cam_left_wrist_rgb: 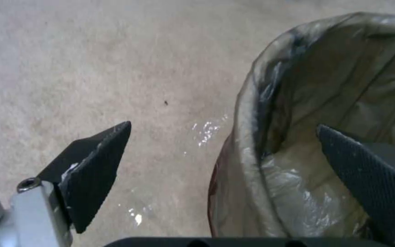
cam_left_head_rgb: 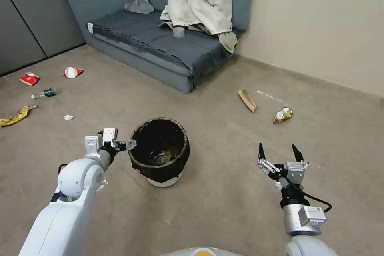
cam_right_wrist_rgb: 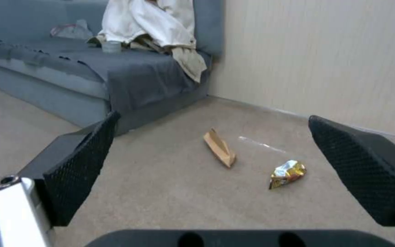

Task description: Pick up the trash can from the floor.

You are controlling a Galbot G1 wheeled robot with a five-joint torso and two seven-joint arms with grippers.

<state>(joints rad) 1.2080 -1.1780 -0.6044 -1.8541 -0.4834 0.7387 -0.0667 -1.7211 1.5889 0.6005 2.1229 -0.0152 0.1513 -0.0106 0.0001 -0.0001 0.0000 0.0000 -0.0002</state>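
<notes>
Head view: trash can (cam_left_head_rgb: 161, 152) upright on floor (cam_left_head_rgb: 224, 208), liner folded over rim; looks light, thin-walled, plastic film likely slippery, so rim is natural hold. Left gripper (cam_left_head_rgb: 127, 144) reaches level with near rim, arm extended forward and low. Right gripper (cam_left_head_rgb: 280, 153) hovers well apart, fingers spread, empty.

Left wrist view: jaws wide, straddling rim, one finger (cam_left_wrist_rgb: 371, 178) inside can, other outside over carpet; nothing clamped.

Right wrist view: open jaws frame cardboard scrap (cam_right_wrist_rgb: 219, 147) and snack wrapper (cam_right_wrist_rgb: 288, 173).
</notes>
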